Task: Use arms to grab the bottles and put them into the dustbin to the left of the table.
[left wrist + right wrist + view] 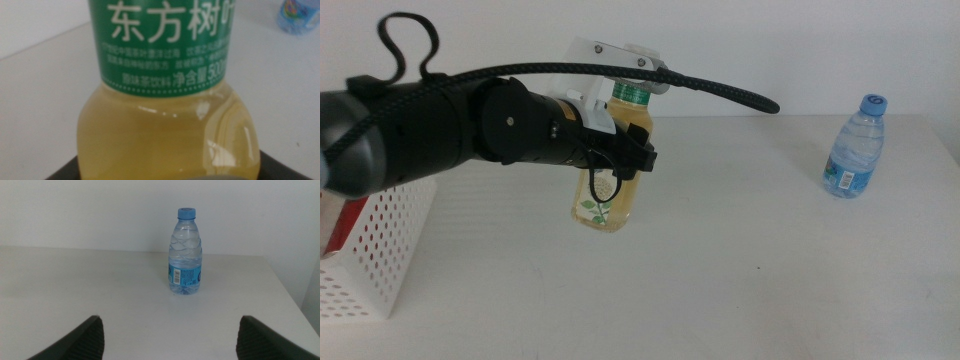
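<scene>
My left gripper (pixel 626 152) reaches in from the left and is shut on the yellow-drink bottle (pixel 608 195), gripping it just under its green-white label. The bottle hangs upright over the table's middle and fills the left wrist view (pixel 165 125). The small clear water bottle (pixel 855 147) with a blue cap stands at the far right of the table (pixel 770 270). It also shows in the right wrist view (pixel 185 252), ahead of my open, empty right gripper (pixel 170 347). The right arm is out of the middle view. The white perforated dustbin (pixel 380 250) stands at the left edge.
Something red (pixel 348 225) shows inside the dustbin at the picture's left edge. The left arm's black cable (pixel 720 88) arches over the table's middle. The table's far edge meets a white wall.
</scene>
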Robot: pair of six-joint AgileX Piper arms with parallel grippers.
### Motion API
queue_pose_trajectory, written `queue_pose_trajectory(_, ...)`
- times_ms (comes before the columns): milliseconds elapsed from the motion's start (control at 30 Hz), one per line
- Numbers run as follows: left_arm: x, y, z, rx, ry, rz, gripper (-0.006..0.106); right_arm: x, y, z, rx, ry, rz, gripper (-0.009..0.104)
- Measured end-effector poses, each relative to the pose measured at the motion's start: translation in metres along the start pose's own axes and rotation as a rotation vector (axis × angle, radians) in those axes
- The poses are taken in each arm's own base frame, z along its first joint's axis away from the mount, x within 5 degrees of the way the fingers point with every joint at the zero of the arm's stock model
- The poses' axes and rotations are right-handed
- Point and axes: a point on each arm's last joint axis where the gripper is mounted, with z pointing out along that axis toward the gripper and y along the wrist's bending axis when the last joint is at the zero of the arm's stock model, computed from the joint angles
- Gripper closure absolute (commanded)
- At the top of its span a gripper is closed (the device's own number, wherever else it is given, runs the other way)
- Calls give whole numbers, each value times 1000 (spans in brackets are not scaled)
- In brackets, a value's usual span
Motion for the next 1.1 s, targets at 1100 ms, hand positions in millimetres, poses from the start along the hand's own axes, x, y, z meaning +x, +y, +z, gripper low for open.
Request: queue_pose_trajectory(1100,10,66,-113,-250,296,-188,105,0,0,0,0,0,0,18)
